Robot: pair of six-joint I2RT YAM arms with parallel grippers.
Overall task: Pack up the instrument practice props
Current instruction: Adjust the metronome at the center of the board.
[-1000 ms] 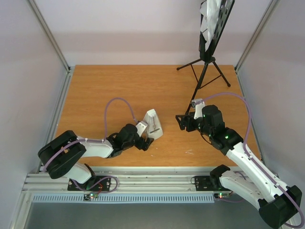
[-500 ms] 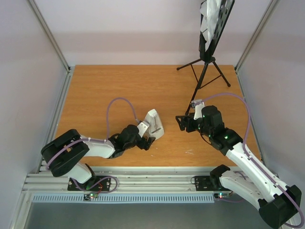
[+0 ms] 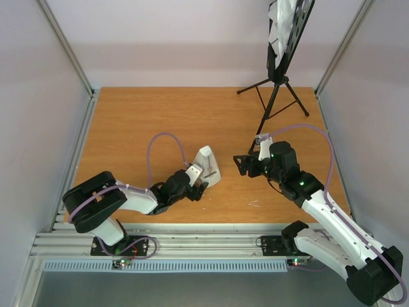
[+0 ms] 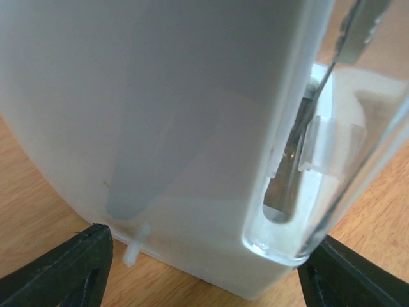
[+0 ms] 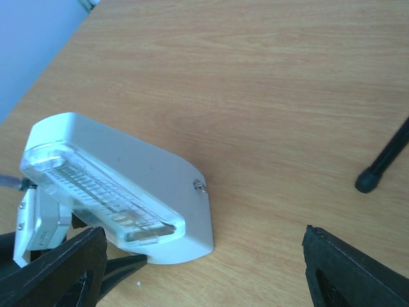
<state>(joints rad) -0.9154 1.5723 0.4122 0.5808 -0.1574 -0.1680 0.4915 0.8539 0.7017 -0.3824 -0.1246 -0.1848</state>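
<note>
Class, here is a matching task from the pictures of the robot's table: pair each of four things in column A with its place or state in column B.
Column A
1. metronome
2. music stand
3. sheet-music pages
4. right gripper

Column B
a. white, propped up on the stand
b. open, holding nothing, to the right of the metronome
c. white with a clear cover, between the fingers of the left gripper
d. black, tripod legs on the far right of the table

Pairs: 1-c; 2-d; 3-a; 4-b
</note>
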